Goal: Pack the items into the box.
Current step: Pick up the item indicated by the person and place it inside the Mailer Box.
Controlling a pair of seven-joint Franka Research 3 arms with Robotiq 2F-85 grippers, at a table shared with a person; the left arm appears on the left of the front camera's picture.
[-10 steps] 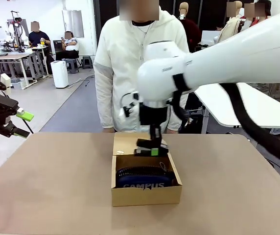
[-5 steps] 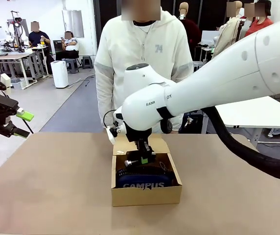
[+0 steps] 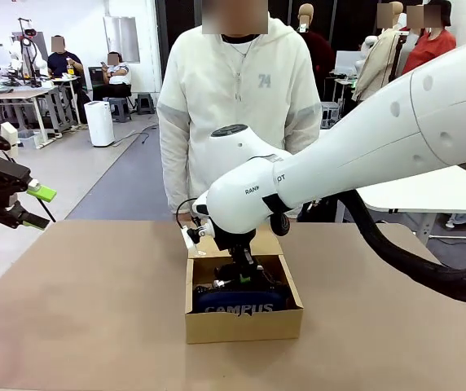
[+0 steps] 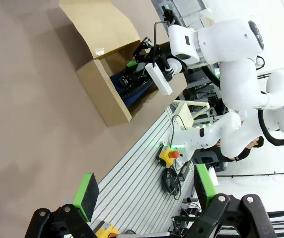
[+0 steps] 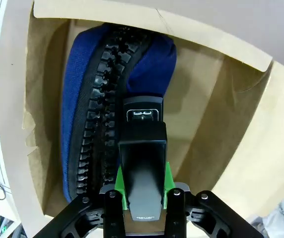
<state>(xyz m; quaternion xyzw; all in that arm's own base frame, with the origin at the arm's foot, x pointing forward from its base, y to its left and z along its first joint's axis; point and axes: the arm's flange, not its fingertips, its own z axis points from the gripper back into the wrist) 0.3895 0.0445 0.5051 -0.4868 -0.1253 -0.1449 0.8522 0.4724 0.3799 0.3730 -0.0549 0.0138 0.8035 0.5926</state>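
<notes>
Partly hid by box (image 3: 241, 326), pouch (image 3: 241, 301) lies under stapler (image 5: 142, 163) in R jaws; L jaws wide.

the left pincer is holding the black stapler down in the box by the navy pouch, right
Not the left: the right pincer holds the black stapler down in the box by the navy pouch, as the right wrist view shows. The left pincer hangs open.

Bright, even indoor light, soft shadows. Inside of the box (image 3: 241, 326) is pretty dark. Wrist views bend at the edges, front view's a bit soft.
</notes>
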